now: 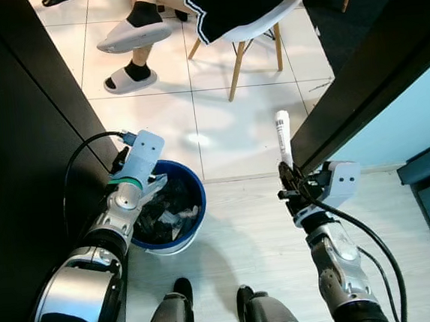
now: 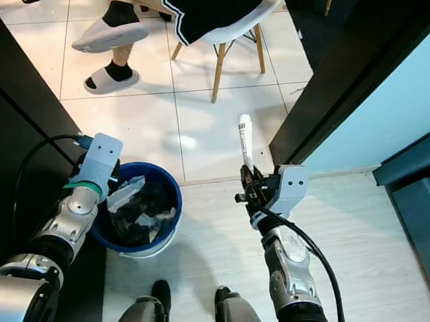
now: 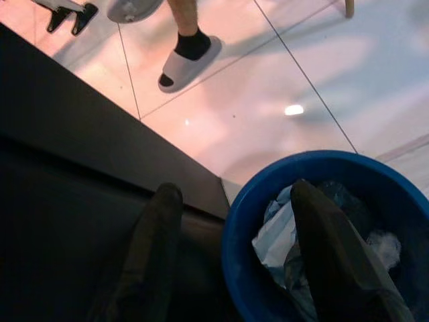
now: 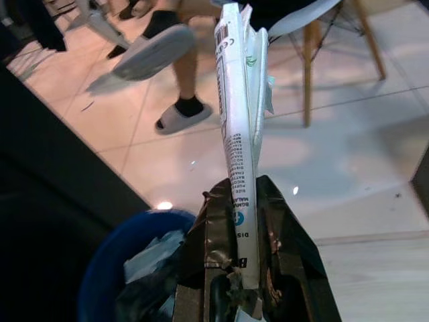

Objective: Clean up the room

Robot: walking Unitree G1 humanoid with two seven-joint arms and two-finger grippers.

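Right end effector (image 1: 286, 171) clamps a white tube (image 1: 282, 135), base hidden; left end effector (image 3: 234, 221) spread above blue bin (image 1: 194, 179) rim.

Head cams down; wrist cams share bin (image 3: 322, 201).

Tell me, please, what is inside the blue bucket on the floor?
The blue bucket holds crumpled rubbish: dark, bag-like pieces with some white and pale wrappers among them. The left gripper is above its rim, no finger inside. What lies under the top layer is covered.
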